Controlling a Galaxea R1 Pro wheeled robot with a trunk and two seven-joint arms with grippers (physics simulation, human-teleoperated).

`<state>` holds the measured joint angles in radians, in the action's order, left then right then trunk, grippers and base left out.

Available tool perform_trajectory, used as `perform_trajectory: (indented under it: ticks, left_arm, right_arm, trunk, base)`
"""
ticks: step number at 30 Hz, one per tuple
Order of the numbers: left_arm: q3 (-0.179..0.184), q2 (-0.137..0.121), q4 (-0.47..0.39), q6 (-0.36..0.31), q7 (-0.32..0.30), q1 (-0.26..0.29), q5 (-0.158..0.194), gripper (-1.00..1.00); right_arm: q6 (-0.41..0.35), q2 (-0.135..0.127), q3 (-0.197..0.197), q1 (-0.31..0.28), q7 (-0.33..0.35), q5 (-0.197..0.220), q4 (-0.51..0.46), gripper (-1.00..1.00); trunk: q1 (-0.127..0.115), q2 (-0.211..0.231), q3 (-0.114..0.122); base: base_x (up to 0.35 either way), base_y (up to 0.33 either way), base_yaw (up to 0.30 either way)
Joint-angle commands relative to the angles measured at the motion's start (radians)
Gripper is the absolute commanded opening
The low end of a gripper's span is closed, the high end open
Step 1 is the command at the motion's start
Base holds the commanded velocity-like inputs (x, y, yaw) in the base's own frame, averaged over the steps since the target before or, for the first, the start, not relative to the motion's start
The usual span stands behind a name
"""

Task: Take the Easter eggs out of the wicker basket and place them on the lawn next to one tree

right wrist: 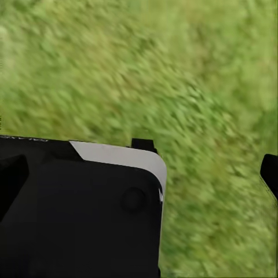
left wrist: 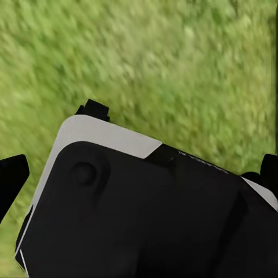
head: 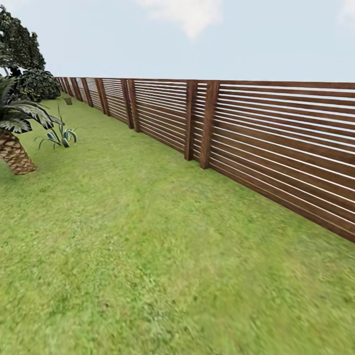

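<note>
From the head camera, the lawn (head: 148,256) spreads across the whole lower part of the picture, short mottled green grass running away to the far left. A brown slatted wooden fence (head: 276,148) crosses from the right edge back toward the far left corner, its posts standing upright on the grass. At the left edge stands a palm (head: 15,148) with a scaly brown trunk and drooping fronds, and just beside it a small spiky plant (head: 61,137). Farther back on the left are a dark round bush (head: 38,84) and dark foliage above it at the picture's corner. In the left wrist view, a black and white robot body (left wrist: 145,202) lies across the near part of the picture with blurred grass beyond; the left gripper's dark fingertips (left wrist: 11,176) show at the two edges, set wide apart with nothing between them. In the right wrist view the same black and white body (right wrist: 81,208) sits over blurred grass, and the right gripper's fingertips (right wrist: 270,172) are likewise spread wide and hold nothing.
</note>
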<state>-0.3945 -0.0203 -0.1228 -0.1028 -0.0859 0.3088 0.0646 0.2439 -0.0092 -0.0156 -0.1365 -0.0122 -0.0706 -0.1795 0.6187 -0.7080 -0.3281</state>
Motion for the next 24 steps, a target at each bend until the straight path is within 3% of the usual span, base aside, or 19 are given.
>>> perform_trajectory:
  ticks: [1,12,17,24]
  left_arm:
    - [0.000,0.000,0.000,0.000,0.000,0.000,0.000,1.00]
    - [0.000,0.005,0.000,0.000,0.000,0.000,-0.002,1.00]
    - [0.000,0.005,0.000,0.000,0.000,0.000,-0.002,1.00]
    - [0.000,0.003,0.010,0.000,0.000,-0.005,-0.002,1.00]
  right_arm:
    - [0.000,0.000,0.000,0.000,0.000,0.000,0.000,1.00]
    - [0.000,0.001,-0.001,0.000,-0.001,0.001,0.000,1.00]
    - [-0.003,-0.001,-0.002,0.000,0.000,0.000,0.002,1.00]
    - [-0.007,-0.007,-0.003,0.000,0.000,-0.001,0.042,1.00]
  trunk:
    - [0.000,0.000,0.000]
    - [0.000,0.000,0.000]
    - [0.000,0.000,0.000]
    - [0.000,0.000,0.000]
  base:
    - [0.333,0.000,0.232]
    - [0.334,0.000,0.271]
    - [0.334,0.000,0.055]
    - [0.000,0.000,0.000]
